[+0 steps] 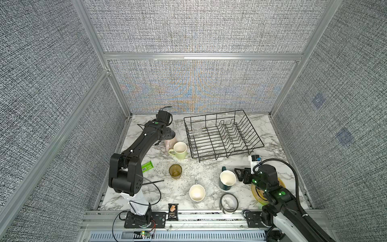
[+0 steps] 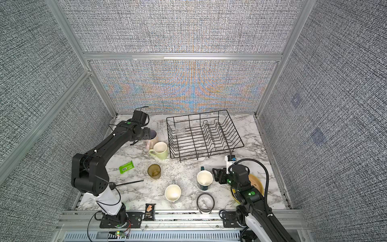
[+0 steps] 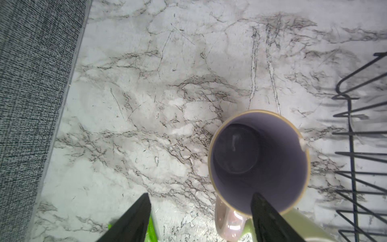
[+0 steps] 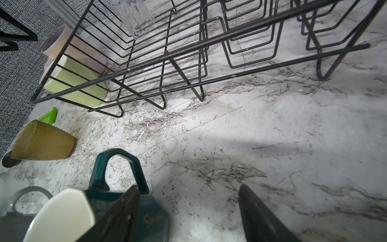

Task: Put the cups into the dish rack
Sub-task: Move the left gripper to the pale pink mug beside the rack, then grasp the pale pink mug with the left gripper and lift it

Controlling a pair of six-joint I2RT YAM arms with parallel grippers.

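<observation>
Bare counter (image 1: 201, 167) before the dish rack (image 1: 209, 142) leaves a wide passage. The pink mug (image 3: 259, 159) and pale green mug (image 1: 180, 149) block the rack's left side. The dark teal mug (image 4: 150, 218) stands just beside the right hand (image 4: 188, 187).

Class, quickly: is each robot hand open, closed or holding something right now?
Left hand: open, holding nothing, above the pink mug.
Right hand: open, holding nothing, beside the dark teal mug.

Bright even light; soft shadows; moiré on back wall (image 1: 194, 88); left end effector (image 3: 200, 194) blurred
</observation>
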